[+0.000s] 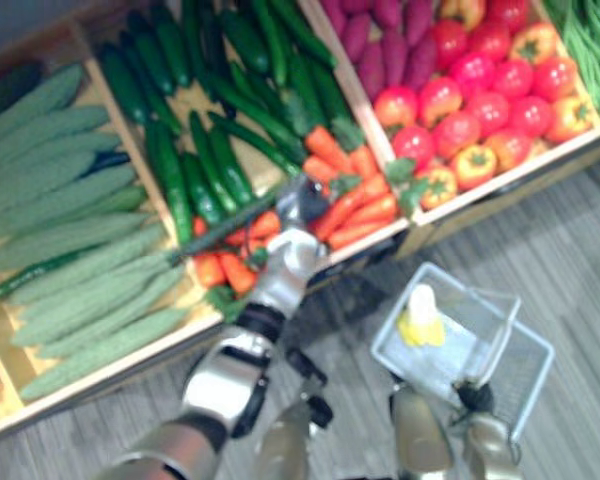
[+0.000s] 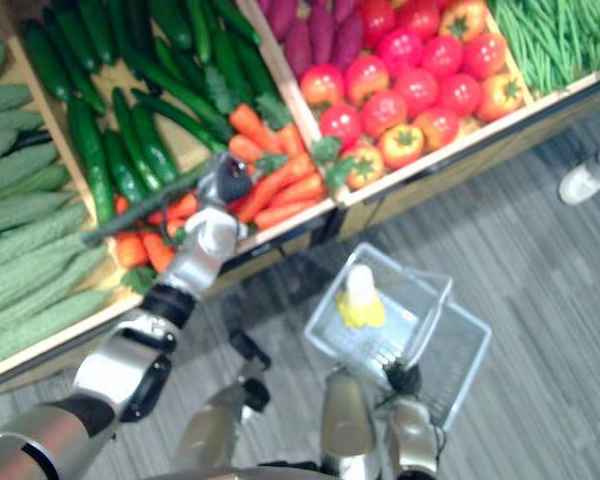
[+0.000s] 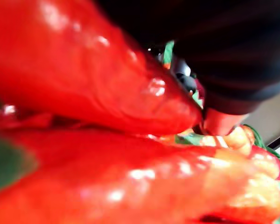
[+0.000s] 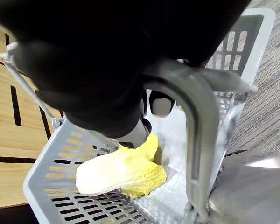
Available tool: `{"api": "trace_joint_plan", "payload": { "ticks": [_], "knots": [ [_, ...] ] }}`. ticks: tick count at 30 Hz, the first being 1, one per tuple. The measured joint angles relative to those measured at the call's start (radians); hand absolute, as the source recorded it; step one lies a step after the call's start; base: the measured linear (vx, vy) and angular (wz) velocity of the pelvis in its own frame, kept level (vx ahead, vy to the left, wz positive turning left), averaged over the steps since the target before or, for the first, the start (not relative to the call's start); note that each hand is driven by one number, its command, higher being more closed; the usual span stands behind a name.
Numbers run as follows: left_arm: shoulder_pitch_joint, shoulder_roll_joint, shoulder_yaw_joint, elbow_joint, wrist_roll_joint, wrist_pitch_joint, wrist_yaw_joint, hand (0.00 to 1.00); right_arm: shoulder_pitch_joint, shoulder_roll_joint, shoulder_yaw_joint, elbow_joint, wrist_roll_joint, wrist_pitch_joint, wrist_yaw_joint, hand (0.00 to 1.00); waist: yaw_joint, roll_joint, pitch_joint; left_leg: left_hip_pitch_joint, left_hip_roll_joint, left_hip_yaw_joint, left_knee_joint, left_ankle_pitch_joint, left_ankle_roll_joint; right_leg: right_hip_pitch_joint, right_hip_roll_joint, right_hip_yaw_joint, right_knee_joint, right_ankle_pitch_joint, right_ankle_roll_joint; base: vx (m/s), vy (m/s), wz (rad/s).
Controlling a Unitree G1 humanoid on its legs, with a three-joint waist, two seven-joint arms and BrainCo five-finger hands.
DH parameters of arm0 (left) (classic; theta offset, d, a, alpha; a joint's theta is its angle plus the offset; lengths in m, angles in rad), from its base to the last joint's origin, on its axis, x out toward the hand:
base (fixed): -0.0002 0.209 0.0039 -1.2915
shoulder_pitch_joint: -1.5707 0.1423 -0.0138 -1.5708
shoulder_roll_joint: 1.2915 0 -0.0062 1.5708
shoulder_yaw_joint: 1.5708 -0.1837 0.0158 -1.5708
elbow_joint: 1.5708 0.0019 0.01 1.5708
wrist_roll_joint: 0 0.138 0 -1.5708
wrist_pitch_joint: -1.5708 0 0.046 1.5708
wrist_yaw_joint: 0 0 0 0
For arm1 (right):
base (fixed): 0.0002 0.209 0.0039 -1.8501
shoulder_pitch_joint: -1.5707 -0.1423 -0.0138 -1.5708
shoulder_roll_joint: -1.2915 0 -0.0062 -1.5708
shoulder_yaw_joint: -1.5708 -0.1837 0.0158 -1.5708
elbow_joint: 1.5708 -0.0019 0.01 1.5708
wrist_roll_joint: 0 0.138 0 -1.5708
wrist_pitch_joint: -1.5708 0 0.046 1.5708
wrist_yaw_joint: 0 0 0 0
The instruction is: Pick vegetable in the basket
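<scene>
The grey basket [image 2: 460, 345] is holding one pale yellow cabbage [image 2: 360, 296], and the right hand [image 4: 98, 93] is gripping its handle [image 4: 196, 121]. The left hand [image 2: 225, 182] is reaching among glossy orange carrots [image 2: 285, 190] in the counter [image 2: 480, 140] bin. Whether its fingers are closing cannot be told.

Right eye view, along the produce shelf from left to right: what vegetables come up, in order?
Bumpy pale green gourds → dark green cucumbers → carrots, with the left hand at them → purple sweet potatoes → tomatoes → green beans.
</scene>
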Motion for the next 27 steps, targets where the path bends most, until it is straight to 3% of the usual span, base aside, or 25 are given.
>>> {"api": "trace_joint_plan", "payload": {
  "ticks": [9,16,17,19,21,22,24,26,27],
  "knots": [
    [0.112,0.006,-0.01,-0.234,0.0,-0.01,0.006,1.0,0.023,-0.006,-0.013,0.063,0.0,-0.005,0.008,1.0,0.001,0.005,-0.011,0.054,0.0,-0.081,0.0,0.0,0.0,0.108,-0.001,-0.091,-0.021,-0.009,-0.016,0.03,-0.044,0.21],
    [0.246,0.047,0.025,-0.382,0.001,-0.024,0.007,1.0,0.022,-0.013,-0.043,0.14,0.0,-0.002,0.017,1.0,0.001,0.006,-0.051,0.093,-0.002,-0.077,0.001,-0.001,-0.002,0.165,0.007,-0.078,-0.071,-0.01,-0.017,0.0,-0.009,-0.05],
    [0.273,0.055,0.043,-0.427,0.001,-0.026,0.01,1.0,0.021,-0.016,-0.043,0.156,0.0,-0.003,0.018,1.0,0.004,0.004,-0.06,0.105,0.0,-0.071,0.004,-0.005,-0.005,0.164,0.012,-0.056,-0.072,-0.01,-0.017,-0.02,-0.003,-0.3],
    [0.307,0.064,0.088,-0.505,0.001,-0.033,0.023,1.0,0.014,-0.015,-0.039,0.161,0.0,0.0,0.02,1.0,0.015,-0.012,-0.066,0.062,0.038,-0.107,0.165,-0.072,0.0,0.165,0.012,-0.019,-0.086,-0.009,-0.018,0.01,-0.015,-0.56],
    [0.389,0.08,0.176,-0.597,0.001,-0.036,0.055,1.0,0.011,-0.036,-0.006,0.167,-0.004,0.003,0.028,1.0,0.047,-0.021,-0.072,0.011,0.066,-0.365,0.361,-0.133,-0.015,0.166,0.021,0.085,-0.087,0.01,-0.017,0.05,-0.036,-1.18],
    [0.412,0.083,0.199,-0.621,0.001,-0.036,0.066,1.0,0.009,-0.04,0.007,0.166,-0.006,0.004,0.03,1.0,0.05,-0.02,-0.076,-0.003,0.065,-0.442,0.394,-0.164,-0.02,0.163,0.027,0.113,-0.086,0.014,-0.015,0.04,0.099,-1.38],
    [0.5,0.095,0.269,-0.701,0.002,-0.041,0.104,1.0,0.001,-0.056,0.022,0.166,-0.022,0.011,0.032,1.0,0.068,0.007,-0.107,-0.01,0.025,-0.785,0.41,-0.298,-0.086,0.124,0.07,0.247,-0.099,0.035,-0.001,0.03,0.191,-1.69],
    [0.52,0.096,0.315,-0.706,0.026,-0.041,0.123,1.0,0.002,-0.061,0.034,0.154,-0.023,0.022,0.044,1.0,0.077,0.008,-0.132,0.045,0.0,-0.919,0.354,-0.363,-0.141,0.092,0.089,0.337,-0.114,0.055,0.028,0.03,0.207,-1.6],
    [0.524,0.098,0.33,-0.705,0.031,-0.04,0.126,1.0,0.009,-0.043,0.04,0.142,-0.025,0.029,0.055,1.0,0.073,-0.032,-0.138,0.06,-0.015,-0.856,0.35,-0.366,-0.134,0.09,0.067,0.383,-0.139,0.082,0.039,0.0,0.196,-1.33]
  ]
}}
